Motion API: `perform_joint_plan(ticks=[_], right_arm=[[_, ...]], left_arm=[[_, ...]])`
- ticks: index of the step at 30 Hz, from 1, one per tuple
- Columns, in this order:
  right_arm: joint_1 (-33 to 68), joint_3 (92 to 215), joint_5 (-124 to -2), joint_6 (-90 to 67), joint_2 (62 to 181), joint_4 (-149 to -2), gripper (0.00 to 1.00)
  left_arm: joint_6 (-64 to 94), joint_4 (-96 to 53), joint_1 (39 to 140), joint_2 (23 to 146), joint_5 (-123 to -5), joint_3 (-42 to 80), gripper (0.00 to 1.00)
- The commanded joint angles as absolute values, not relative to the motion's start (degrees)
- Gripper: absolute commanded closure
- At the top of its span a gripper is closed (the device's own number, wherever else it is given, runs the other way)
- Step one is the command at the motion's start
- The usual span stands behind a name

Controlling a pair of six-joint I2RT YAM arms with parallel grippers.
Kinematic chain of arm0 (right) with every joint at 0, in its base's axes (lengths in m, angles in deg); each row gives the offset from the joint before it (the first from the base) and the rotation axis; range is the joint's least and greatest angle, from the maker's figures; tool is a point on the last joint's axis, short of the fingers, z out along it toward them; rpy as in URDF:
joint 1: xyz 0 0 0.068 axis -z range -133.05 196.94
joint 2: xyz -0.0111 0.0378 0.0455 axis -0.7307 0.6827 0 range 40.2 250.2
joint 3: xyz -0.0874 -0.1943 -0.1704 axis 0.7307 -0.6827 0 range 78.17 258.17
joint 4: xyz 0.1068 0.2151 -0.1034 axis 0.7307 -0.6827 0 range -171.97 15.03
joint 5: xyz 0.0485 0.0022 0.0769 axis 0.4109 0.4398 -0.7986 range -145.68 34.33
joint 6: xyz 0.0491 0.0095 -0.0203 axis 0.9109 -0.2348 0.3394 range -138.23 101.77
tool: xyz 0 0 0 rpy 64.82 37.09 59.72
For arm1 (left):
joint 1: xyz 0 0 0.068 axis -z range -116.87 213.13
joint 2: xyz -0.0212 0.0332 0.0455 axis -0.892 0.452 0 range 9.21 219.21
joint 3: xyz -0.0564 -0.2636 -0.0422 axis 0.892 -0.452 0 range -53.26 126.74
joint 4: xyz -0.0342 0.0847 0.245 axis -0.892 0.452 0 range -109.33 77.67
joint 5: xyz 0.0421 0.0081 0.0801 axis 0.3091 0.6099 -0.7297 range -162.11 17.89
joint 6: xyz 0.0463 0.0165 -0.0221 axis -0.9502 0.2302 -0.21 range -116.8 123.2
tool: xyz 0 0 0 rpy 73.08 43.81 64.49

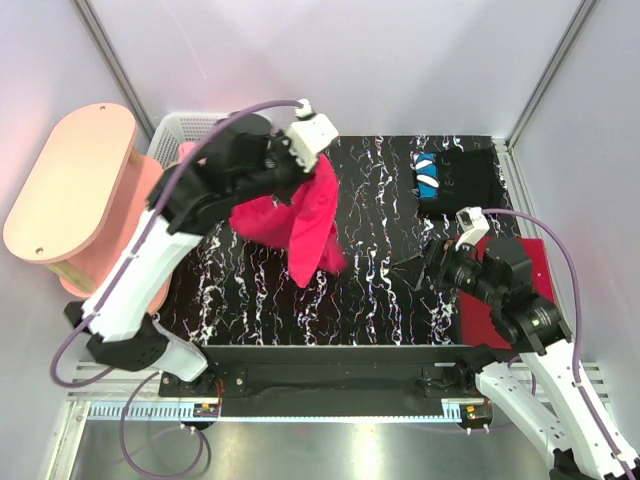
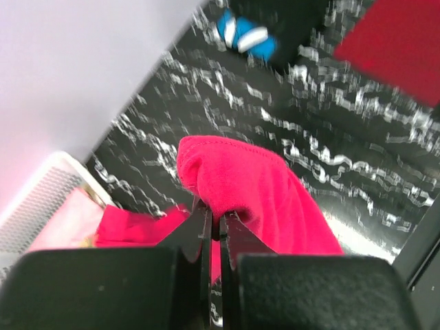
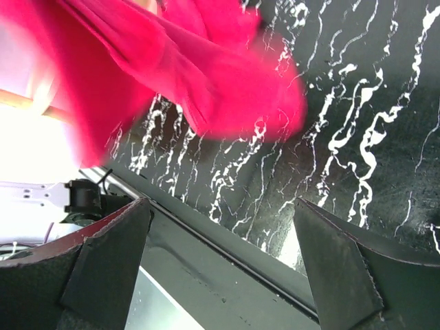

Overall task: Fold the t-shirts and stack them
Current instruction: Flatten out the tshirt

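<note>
Pink t-shirt point(image 2: 65, 223) sits inside white basket point(image 2: 31, 206).

You see a crimson-red t-shirt point(image 1: 305, 215) against a black bench point(image 1: 380, 300) veined with white marbling. Note the black t-shirt point(image 1: 470, 180) with its blue-and-white patch point(image 1: 428, 178), the dark-red flat rectangle point(image 2: 392, 38), the white mesh basket point(image 1: 185, 128) and the pale pink oval stand point(image 1: 70, 180).
</note>
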State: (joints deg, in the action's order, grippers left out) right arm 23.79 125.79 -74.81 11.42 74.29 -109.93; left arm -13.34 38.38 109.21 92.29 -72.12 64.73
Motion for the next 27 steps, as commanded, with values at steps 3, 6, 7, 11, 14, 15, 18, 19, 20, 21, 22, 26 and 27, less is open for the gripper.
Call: perform_joint_plan(ticks=[3,6,7,11,14,15,18,19,20,21,22,26,27], right_arm=[[23.48,126.25,-75.10,11.83,72.54,-109.07,0.07],[23.57,126.86,-74.92,11.22,72.90,-109.69,0.07],[23.57,126.95,-74.92,10.95,73.07,-109.78,0.07],[23.48,126.86,-75.27,10.95,73.42,-109.60,0.07],[23.57,126.42,-75.71,11.04,73.25,-109.25,0.07],[23.57,126.16,-76.15,11.21,73.16,-108.90,0.07],[23.57,125.55,-77.73,11.39,73.51,-107.06,0.08],[23.48,125.37,-78.26,11.56,73.69,-106.36,0.08],[23.57,125.02,-78.87,11.57,73.86,-105.57,0.08],[23.57,124.67,-80.53,11.83,74.38,-103.64,0.08],[23.57,124.32,-81.42,11.74,74.65,-102.41,0.09],[23.48,120.64,-85.11,11.48,76.32,-95.04,0.11],[23.48,119.93,-87.12,11.22,77.63,-93.62,0.12]], left_arm=[[-14.03,36.92,110.94,94.72,-73.17,71.62,1.00],[-13.68,37.36,111.03,94.72,-69.93,74.00,1.00],[-13.50,37.53,111.03,94.64,-68.70,73.57,1.00],[-12.36,39.20,113.04,94.55,-62.89,69.79,1.00],[-12.36,39.55,114.63,94.99,-62.71,68.12,1.00],[-12.27,39.64,114.81,95.16,-62.62,68.11,1.00],[-12.27,39.82,115.25,95.25,-62.36,68.73,1.00],[-12.27,39.82,115.25,95.42,-62.18,69.08,1.00],[-12.19,39.82,115.33,95.51,-62.09,69.26,1.00],[-12.27,39.82,115.42,95.51,-62.09,69.34,1.00],[-12.27,39.90,115.51,95.51,-62.18,69.34,1.00],[-12.27,40.17,115.77,95.86,-62.01,69.34,1.00],[-12.27,40.08,115.86,96.04,-62.09,69.43,1.00]])
